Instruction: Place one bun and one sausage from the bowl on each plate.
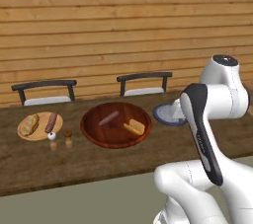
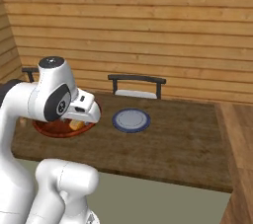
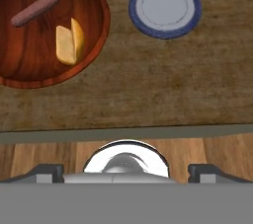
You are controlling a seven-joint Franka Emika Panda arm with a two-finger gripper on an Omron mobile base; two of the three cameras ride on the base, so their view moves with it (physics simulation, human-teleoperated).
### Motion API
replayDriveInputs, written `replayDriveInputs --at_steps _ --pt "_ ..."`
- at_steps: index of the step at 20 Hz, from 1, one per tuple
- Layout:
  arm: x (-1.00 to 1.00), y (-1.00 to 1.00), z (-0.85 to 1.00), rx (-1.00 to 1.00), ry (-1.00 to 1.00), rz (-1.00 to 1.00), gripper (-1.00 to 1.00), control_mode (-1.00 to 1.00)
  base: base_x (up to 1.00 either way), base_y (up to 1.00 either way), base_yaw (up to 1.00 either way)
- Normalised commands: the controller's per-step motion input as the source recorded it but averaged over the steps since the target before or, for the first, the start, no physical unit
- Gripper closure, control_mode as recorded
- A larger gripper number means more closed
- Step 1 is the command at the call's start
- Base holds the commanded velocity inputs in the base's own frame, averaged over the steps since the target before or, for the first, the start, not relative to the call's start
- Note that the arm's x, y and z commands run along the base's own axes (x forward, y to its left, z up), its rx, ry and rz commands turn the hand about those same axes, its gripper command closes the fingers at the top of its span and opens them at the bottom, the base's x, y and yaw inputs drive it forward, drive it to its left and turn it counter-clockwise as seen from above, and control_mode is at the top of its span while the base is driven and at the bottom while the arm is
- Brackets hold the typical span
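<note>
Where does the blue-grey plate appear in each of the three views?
Left base view: blue-grey plate at centre right, partly behind the arm, right of the bowl.
Right base view: plate at the centre of the table.
Hand view: plate at top right.
Shared landmark: the bowl, beside it in every view.

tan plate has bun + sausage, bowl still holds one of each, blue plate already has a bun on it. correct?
Not quite: the blue plate is bare, with no bun on it, as the hand view shows. The rest stands: the tan plate carries a bun and a sausage, seen in the left base view, and the bowl still holds one bun and one sausage.
</note>
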Motion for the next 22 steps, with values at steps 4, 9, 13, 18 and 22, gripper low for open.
replayDriveInputs --at_steps 4,9,13,18,22 --pt "0.23 -0.09 -0.01 0.0 0.0 0.0 -1.0 -1.0 0.01 -0.06 0.0" --pt "0.99 0.74 -0.3 0.0 0.0 0.1 -1.0 -1.0 0.0 0.0 0.0" --pt "1.0 0.72 -0.3 0.01 0.01 0.14 -1.0 -1.0 0.0 0.0 0.0" --pt "0.98 0.48 -0.32 0.03 0.04 0.17 -1.0 -1.0 0.0 0.0 0.0" --pt "0.88 0.16 -0.27 0.03 0.05 0.13 -1.0 -1.0 0.0 0.0 0.0"
